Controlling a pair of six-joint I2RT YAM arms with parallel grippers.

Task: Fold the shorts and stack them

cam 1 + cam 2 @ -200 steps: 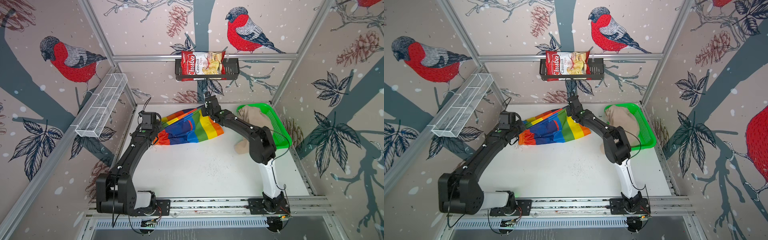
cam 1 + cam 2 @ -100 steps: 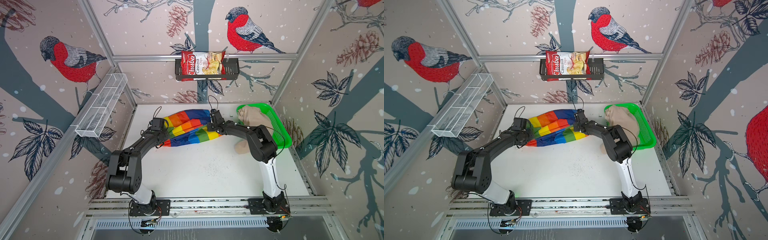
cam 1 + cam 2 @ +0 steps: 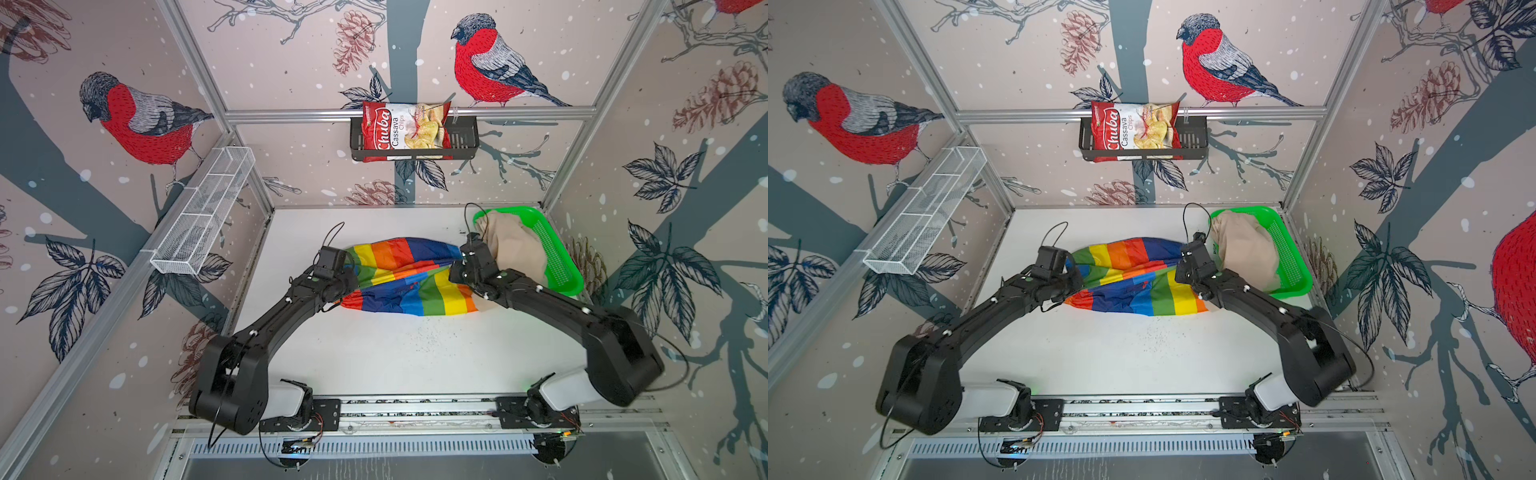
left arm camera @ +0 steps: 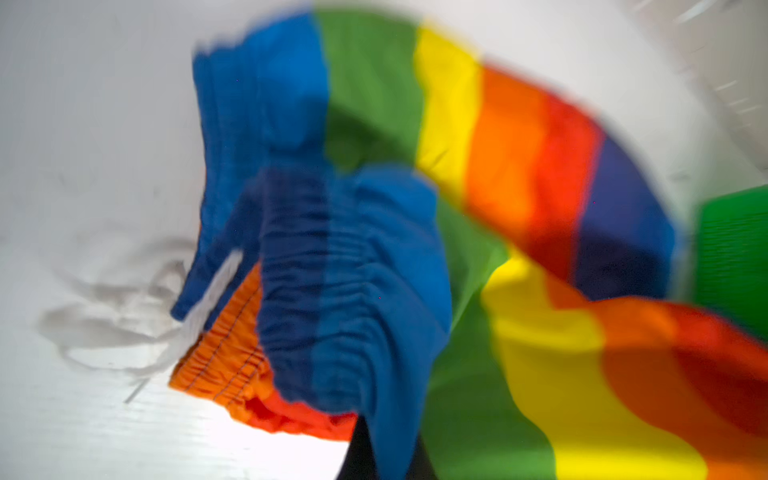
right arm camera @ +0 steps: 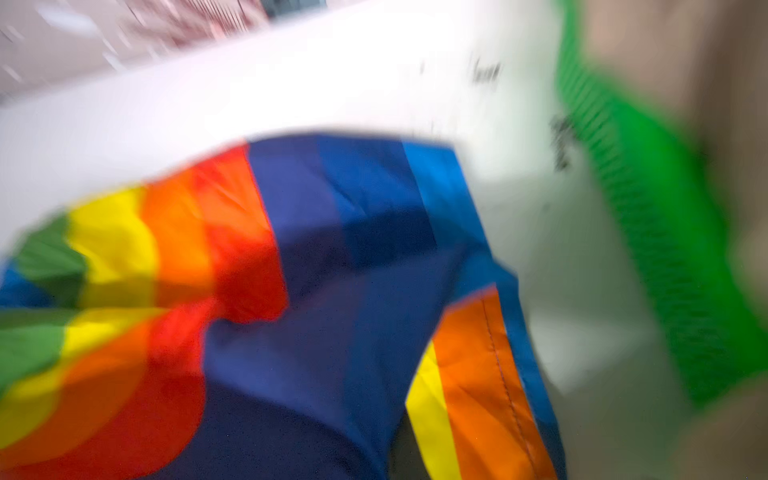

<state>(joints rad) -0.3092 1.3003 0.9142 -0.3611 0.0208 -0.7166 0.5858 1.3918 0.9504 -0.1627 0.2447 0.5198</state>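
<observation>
Left claw (image 3: 350, 277) is pinched together on the gathered waistband end of the rainbow-striped shorts (image 3: 409, 286). From my seat, the left wrist view shows the blue elastic (image 4: 353, 291) bunching down into it, though that picture is smeared. Right claw (image 3: 456, 272) is pressed closed on the opposite end of the same pair. The right wrist view is also blurred, but I can make out a stitched hem of orange and yellow stripes (image 5: 478, 374) running down to it.

In both top views I see the striped cloth (image 3: 1133, 282) strung between the two arms across the back half of the white worktop (image 3: 395, 357). It is twisted near its middle. The upper band sits slightly raised, and the lower fold seems to lie on the surface.

The beige shorts (image 3: 511, 245) are heaped in the green mesh basket (image 3: 559, 259) at the back right corner. They spill over its near rim, just behind the right arm's wrist, and I cannot tell whether the wrist touches them.

On the back wall a bag of chips (image 3: 405, 131) sits in a black rack (image 3: 465, 137). A white wire basket (image 3: 203, 216) hangs on the left wall.
</observation>
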